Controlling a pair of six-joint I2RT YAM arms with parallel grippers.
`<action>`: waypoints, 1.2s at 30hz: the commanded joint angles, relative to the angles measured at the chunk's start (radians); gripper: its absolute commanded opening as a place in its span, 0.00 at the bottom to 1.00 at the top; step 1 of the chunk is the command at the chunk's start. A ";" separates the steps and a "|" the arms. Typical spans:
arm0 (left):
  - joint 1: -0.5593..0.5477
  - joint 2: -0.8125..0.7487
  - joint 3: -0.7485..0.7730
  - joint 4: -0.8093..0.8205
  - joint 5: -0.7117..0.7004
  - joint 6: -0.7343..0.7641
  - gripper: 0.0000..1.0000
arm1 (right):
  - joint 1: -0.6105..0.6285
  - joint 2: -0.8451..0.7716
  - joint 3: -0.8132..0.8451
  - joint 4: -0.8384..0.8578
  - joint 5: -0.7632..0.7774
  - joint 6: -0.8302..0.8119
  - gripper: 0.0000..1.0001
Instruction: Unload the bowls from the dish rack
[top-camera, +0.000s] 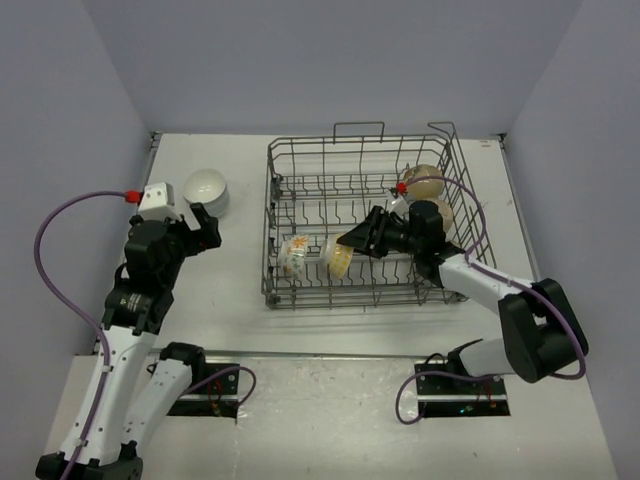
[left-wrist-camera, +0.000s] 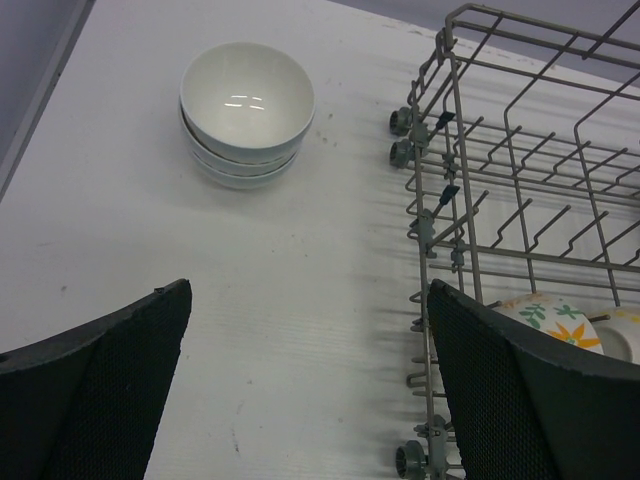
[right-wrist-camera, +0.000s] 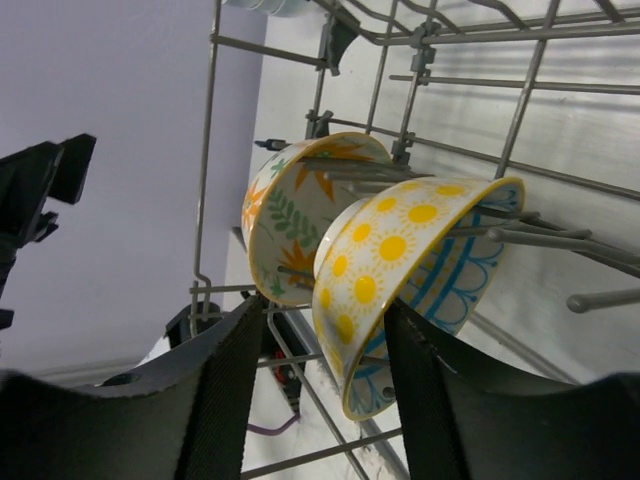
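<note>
The dark wire dish rack (top-camera: 300, 180) stands mid-table. In it, an orange floral bowl (top-camera: 295, 255) and a yellow sun-patterned bowl (top-camera: 338, 258) stand on edge near the front left. Beige bowls (top-camera: 426, 181) sit at the back right, partly behind my right arm. My right gripper (top-camera: 352, 241) is closing inside the rack. In the right wrist view it (right-wrist-camera: 325, 305) straddles the rim of the yellow bowl (right-wrist-camera: 400, 240), in front of the floral bowl (right-wrist-camera: 290, 200). A stack of white bowls (top-camera: 207, 190) sits on the table left of the rack. My left gripper (top-camera: 205, 228) is open and empty just in front of that stack.
In the left wrist view, the left gripper (left-wrist-camera: 310, 290) hovers over bare table between the white stack (left-wrist-camera: 247, 100) and the rack's left wall (left-wrist-camera: 430, 220), with the floral bowl (left-wrist-camera: 555, 320) behind it. Grey walls enclose the table.
</note>
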 joint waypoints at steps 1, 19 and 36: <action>-0.003 0.001 -0.008 0.044 0.015 0.022 1.00 | -0.001 0.025 -0.011 0.125 -0.086 0.045 0.51; -0.003 0.021 -0.005 0.044 0.032 0.022 1.00 | -0.029 0.119 -0.047 0.394 -0.197 0.166 0.20; -0.003 0.023 -0.002 0.044 0.020 0.025 1.00 | -0.038 0.044 -0.020 0.464 -0.177 0.215 0.00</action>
